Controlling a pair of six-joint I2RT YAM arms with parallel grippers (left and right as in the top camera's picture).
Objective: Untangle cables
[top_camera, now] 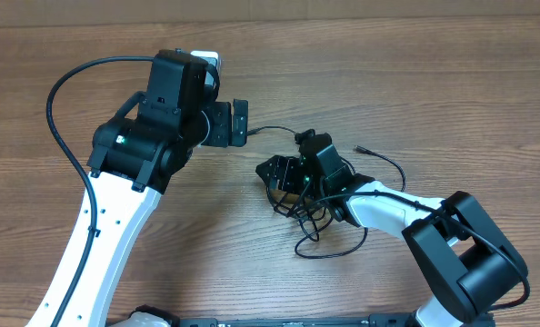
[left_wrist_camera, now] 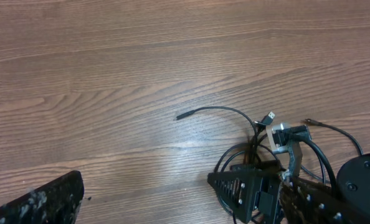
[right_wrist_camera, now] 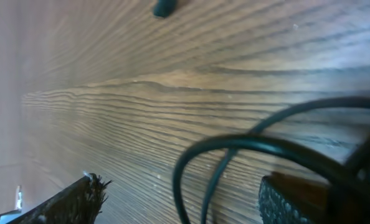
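Cables [right_wrist_camera: 247,149] btwn spread fingers [right_wrist_camera: 73,200] of right gripper [right_wrist_camera: 180,186]; left gripper [top_camera: 242,123] raised, empty.

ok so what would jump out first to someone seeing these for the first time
The knot of thin black cables just right of the table's middle draws the eye first. The right gripper sits open on its left edge, and the right wrist view shows a loop lying between its fingers. Next comes the left gripper, open, up and left of the knot and touching no cable, with one loose plug end stretched toward it.
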